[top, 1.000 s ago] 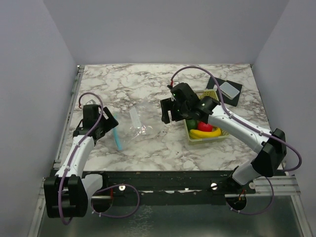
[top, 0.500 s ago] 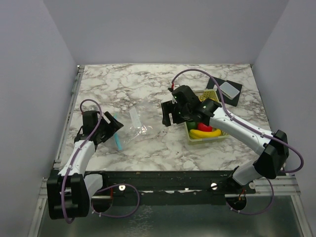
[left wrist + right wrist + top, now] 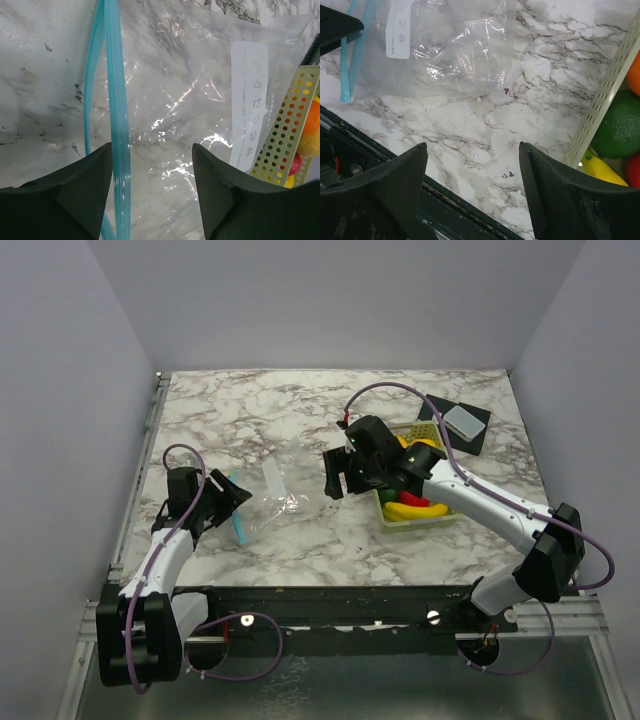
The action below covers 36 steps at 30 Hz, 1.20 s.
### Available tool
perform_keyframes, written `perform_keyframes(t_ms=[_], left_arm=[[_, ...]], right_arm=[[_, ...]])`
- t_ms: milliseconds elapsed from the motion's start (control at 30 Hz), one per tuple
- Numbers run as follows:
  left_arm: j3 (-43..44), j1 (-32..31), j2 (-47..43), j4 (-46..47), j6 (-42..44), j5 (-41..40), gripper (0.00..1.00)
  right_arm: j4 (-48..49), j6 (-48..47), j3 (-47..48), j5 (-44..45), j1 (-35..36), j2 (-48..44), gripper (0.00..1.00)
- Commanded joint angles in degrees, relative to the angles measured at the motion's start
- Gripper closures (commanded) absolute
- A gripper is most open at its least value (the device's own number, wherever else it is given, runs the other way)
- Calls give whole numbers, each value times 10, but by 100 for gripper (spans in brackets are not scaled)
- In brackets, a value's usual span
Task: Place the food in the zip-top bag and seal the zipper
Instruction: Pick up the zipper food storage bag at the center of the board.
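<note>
Over zipper [image 3: 117,125], left hand [image 3: 151,150] spread, empty; right hand [image 3: 472,147] spread, empty; food [image 3: 620,125] half-cropped.

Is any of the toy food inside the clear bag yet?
No, the zip-top bag lies flat and empty; the food sits in the basket.

No word, brand or number can be read in any view. The only marking is a white rectangular label panel [image 3: 250,95] on the clear floppy plastic zip-top bag [image 3: 185,135]. It carries a column of small grey outline pictograms and, beside them, a faint line of print too small to make out.
</note>
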Motion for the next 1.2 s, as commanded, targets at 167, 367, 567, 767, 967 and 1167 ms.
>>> perform_keyframes(t_ms=[167, 367, 567, 767, 967, 1167], left_arm=[[-14, 4, -12, 35, -16, 33, 60], [-2, 4, -17, 35, -14, 42, 88], [19, 4, -37, 31, -22, 57, 100], [41, 3, -51, 21, -30, 76, 100], [49, 3, -60, 20, -45, 86, 100], [58, -2, -64, 20, -63, 88, 100]], right_arm=[[1, 7, 7, -11, 16, -7, 21], [3, 7, 16, -18, 31, -7, 23], [3, 2, 39, -8, 63, 2, 24], [-7, -5, 75, 13, 97, 29, 24], [-12, -9, 111, 58, 136, 62, 24], [-11, 3, 148, 100, 163, 101, 24]])
